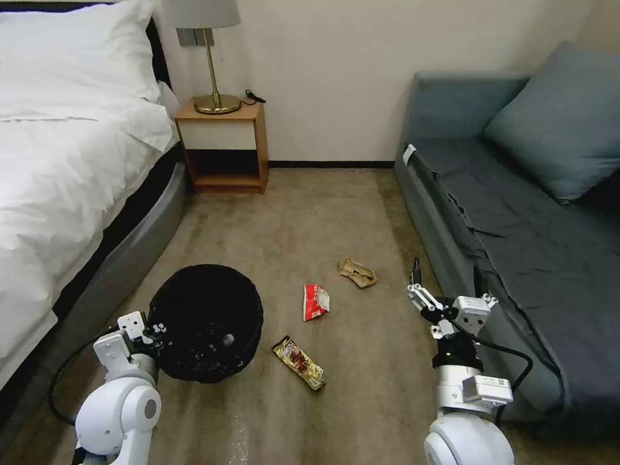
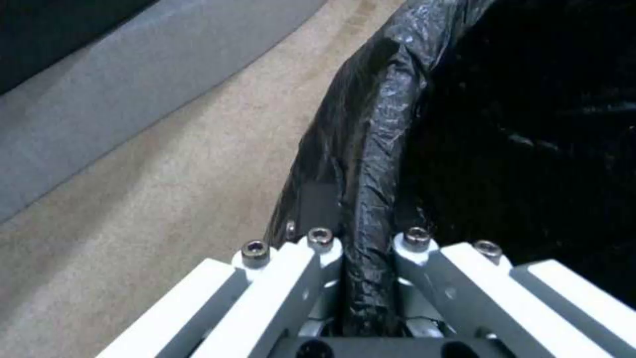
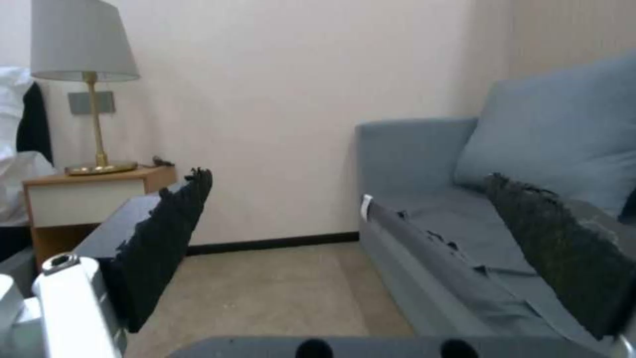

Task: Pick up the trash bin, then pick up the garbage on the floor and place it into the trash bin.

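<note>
I see the trash bin (image 1: 206, 323) standing on the carpet beside the bed (image 1: 64, 181), with my left gripper (image 2: 367, 248) closed onto its liner-wrapped rim. To the right of the bin lie the red-white snack packet (image 1: 316, 301), the yellow-brown candy wrapper (image 1: 299, 363) and the crumpled tan paper (image 1: 357, 272). My right gripper (image 1: 445, 284) hangs wide open and empty near the sofa (image 1: 516, 213), past the litter.

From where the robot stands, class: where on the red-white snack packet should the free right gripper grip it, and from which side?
Probably from above, pinching a long edge: the red-white snack packet lies flat on the carpet, and the right gripper hovers open off to the right, near the sofa.
</note>
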Controlling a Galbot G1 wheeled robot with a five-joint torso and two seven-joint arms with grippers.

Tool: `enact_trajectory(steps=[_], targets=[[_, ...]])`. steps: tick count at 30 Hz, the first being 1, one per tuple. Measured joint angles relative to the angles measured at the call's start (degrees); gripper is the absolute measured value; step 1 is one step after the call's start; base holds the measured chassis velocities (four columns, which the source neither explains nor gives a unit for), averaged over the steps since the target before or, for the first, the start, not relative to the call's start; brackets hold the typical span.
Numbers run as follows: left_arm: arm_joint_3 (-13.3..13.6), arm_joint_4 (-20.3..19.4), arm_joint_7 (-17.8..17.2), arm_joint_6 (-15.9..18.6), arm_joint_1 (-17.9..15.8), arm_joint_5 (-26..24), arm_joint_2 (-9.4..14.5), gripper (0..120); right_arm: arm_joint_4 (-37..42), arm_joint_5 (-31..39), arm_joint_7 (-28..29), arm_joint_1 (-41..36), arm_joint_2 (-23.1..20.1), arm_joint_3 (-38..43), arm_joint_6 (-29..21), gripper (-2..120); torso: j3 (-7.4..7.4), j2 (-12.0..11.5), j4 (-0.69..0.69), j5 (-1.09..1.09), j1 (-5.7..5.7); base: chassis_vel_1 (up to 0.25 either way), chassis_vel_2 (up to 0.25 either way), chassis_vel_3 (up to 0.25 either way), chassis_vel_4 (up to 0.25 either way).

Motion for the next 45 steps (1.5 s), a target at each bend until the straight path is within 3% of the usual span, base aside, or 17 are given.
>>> enact_trajectory(steps=[16,21,25,26,29,30,33,45], targets=[[0.0,0.6,0.1,-0.4,0.0,0.1,-0.4,3,-2.9,1.4,-1.1,3.3,-1.5,-0.8,0.1,100,0.02,0.0,-0.01,0.01,0.01,-0.118,0.126,0.120,-0.118],[0.0,0.7,0.1,-0.5,0.0,0.3,-0.5,3,-5.5,6.0,-1.9,6.6,-4.6,-3.2,-2.2,100,0.01,0.0,-0.01,0.01,0.00,0.000,0.000,0.000,0.000],[0.3,1.0,0.1,-0.4,-0.4,0.3,-0.2,3,-8.3,23.2,-2.3,12.0,-16.0,-12.0,-10.5,100,0.01,0.0,0.02,0.01,0.01,0.000,0.000,0.000,0.000],[0.3,1.0,0.1,-0.4,-0.4,0.3,-0.2,3,-8.3,23.2,-2.3,12.0,-16.0,-12.0,-10.5,100,0.01,0.0,0.02,0.01,0.01,0.000,0.000,0.000,0.000],[0.6,0.6,0.2,-0.1,-0.4,0.4,0.0,3,-12.6,34.6,-2.9,18.0,-24.4,-23.0,-13.8,100,0.02,0.0,-0.01,0.02,0.01,0.000,0.000,0.000,0.000],[0.6,0.6,0.2,-0.1,-0.4,0.4,0.0,3,-12.6,34.6,-2.9,18.0,-24.4,-23.0,-13.8,100,0.02,0.0,-0.01,0.02,0.01,0.000,0.000,0.000,0.000],[0.1,-0.6,0.2,0.0,0.5,0.4,-0.3,3,-17.9,41.6,-2.6,25.4,-27.6,-35.1,-14.1,100,0.01,0.0,0.00,0.01,0.00,0.000,0.000,0.000,0.000],[-1.6,-2.8,0.2,-0.1,1.9,0.4,-1.2,3,-28.8,49.8,0.1,42.4,-27.0,-62.5,-12.5,100,0.01,0.0,-0.01,0.01,0.01,0.000,0.000,0.000,0.000]])
